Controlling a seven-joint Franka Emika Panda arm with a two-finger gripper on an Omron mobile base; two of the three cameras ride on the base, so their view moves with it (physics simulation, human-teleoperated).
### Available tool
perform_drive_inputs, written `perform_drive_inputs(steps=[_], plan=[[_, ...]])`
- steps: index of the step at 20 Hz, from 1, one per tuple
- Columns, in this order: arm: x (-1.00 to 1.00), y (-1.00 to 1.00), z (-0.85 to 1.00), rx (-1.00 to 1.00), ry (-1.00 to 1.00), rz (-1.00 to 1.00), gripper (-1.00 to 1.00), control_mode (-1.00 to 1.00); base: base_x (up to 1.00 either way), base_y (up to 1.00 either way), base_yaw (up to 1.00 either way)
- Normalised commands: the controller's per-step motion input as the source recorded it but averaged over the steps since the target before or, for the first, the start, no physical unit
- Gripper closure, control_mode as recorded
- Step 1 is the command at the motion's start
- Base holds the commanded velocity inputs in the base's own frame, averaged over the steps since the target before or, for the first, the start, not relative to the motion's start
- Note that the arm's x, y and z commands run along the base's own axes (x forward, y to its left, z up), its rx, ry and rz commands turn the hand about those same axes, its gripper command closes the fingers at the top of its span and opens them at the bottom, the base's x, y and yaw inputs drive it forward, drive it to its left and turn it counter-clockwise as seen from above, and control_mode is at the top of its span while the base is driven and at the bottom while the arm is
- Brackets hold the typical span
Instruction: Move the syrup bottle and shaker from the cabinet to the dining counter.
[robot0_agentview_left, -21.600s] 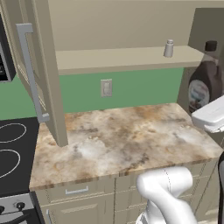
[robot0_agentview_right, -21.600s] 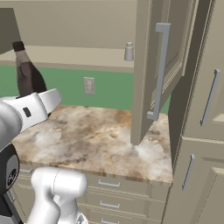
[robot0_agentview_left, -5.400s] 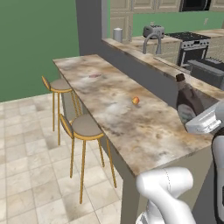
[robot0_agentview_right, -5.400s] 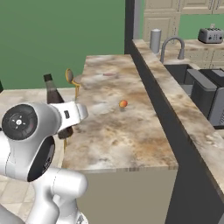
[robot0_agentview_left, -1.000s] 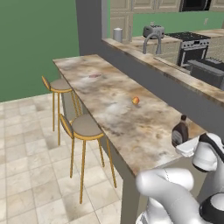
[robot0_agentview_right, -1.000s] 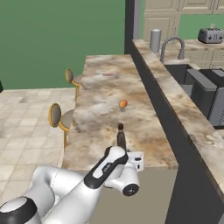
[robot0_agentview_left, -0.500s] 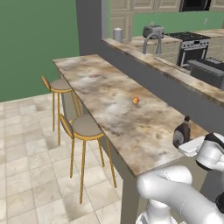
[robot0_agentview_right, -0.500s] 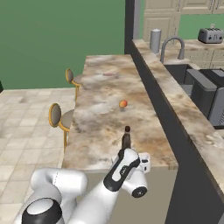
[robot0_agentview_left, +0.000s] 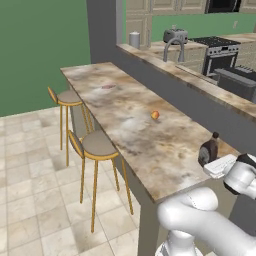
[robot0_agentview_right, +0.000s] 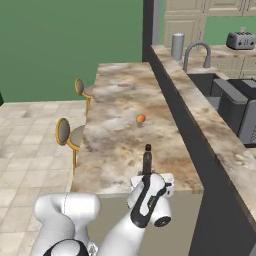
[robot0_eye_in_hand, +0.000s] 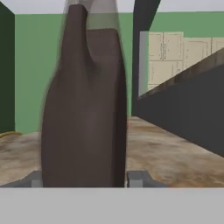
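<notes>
Setting down is the step in hand, by my reading: from the left base view the syrup bottle (robot0_agentview_left: 209, 150) is held tilted over the dining counter (robot0_agentview_left: 125, 117), near its close end and just in front of the grey raised back wall (robot0_agentview_left: 200, 102), with the white hand of the arm right beside it. One bottle there, one small orange ball (robot0_agentview_left: 155, 115) further up the stone top, two stools (robot0_agentview_left: 95, 147) tucked along the counter's open side. Across the wall I count one toaster (robot0_agentview_left: 175, 36) and one grey canister (robot0_agentview_left: 134, 39).

Over to the right base view: same bottle (robot0_agentview_right: 147, 161), neck and cap poking up above the wrist, base hidden behind the hand. One ball (robot0_agentview_right: 141, 118), one canister (robot0_agentview_right: 177, 46), one tap (robot0_agentview_right: 196, 52).

Now the hand view, and the bottle (robot0_eye_in_hand: 85, 105) looms between the fingertips (robot0_eye_in_hand: 139, 178), one grey tip each side at its foot. The gripper (robot0_eye_in_hand: 83, 179) brackets it; each tip sits against the brown body, so I call the claw clamped, not letting go.

Next move, I'd judge: set the bottle upright on the counter before letting go, then go fetch the shaker.
</notes>
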Motion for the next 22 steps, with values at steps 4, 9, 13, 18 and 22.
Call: perform_drive_inputs(steps=[4,9,13,18,22], plan=[[0.07,0.0,-0.37,0.0,-0.13,0.0,1.0,-1.0,0.0,0.0,0.0],[0.11,0.0,-0.32,0.0,-0.14,0.0,1.0,-1.0,0.0,0.0,0.0],[0.23,0.0,-0.15,0.0,-0.05,0.0,1.0,-1.0,0.0,0.0,0.0],[0.3,0.0,-0.06,0.0,0.01,0.0,1.0,-1.0,0.0,0.0,0.0],[0.18,0.0,0.0,0.0,0.15,0.0,1.0,-1.0,0.0,0.0,0.0]])
